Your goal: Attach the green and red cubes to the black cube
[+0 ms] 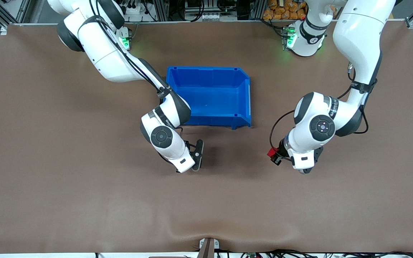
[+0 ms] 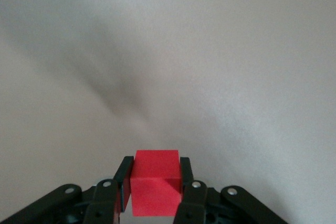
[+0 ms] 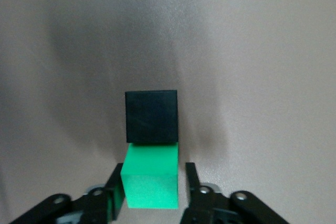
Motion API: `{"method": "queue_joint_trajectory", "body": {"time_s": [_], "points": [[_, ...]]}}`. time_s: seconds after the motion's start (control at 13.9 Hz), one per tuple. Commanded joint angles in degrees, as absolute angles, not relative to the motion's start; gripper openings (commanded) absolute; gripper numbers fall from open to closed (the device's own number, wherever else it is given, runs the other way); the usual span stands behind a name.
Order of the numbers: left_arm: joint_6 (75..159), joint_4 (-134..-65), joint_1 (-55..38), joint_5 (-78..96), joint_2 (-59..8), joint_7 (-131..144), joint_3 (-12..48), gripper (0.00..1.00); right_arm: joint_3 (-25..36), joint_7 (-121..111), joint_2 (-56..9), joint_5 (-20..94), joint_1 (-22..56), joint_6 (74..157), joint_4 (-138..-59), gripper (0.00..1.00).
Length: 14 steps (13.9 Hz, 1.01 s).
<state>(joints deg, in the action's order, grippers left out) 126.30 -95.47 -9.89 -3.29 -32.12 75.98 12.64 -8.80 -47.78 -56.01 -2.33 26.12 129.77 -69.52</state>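
Note:
In the left wrist view my left gripper [image 2: 155, 162] is shut on the red cube [image 2: 155, 184], both fingers pressed against its sides. The front view shows that cube [image 1: 271, 152] at the left gripper [image 1: 275, 157], well above the table toward the left arm's end. In the right wrist view the green cube [image 3: 151, 179] sits on the table between my right gripper's [image 3: 154, 169] fingers, with a gap at one finger [image 3: 191, 178], so the gripper is open. The black cube [image 3: 151, 116] touches the green cube's outer face. In the front view the right gripper [image 1: 197, 156] hides both cubes.
A blue bin [image 1: 206, 68] with nothing in it stands on the brown table between the two arms, farther from the front camera than both grippers. A small fixture [image 1: 206, 247] sits at the table's front edge.

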Motion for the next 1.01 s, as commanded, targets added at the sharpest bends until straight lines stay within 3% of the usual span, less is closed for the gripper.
{"method": "queue_joint_trajectory", "body": {"time_s": [0.0, 0.65, 0.93], "points": [[124.7, -94.2, -11.2, -3.4, -32.3, 81.0, 12.5, 0.0, -8.3, -47.1, -57.1, -3.2, 26.6, 132.4, -69.2, 1.0], [125.3, -93.0, -13.5, -3.3, -35.0, 97.7, 12.5, 0.0, -8.3, -46.2, -53.1, -2.6, 25.7, 131.1, -71.9, 1.0], [125.3, -85.2, -16.4, -3.3, -40.7, 105.4, 12.5, 0.0, -8.3, -39.2, -47.6, -2.6, 22.4, 126.6, -74.9, 1.0]]}}
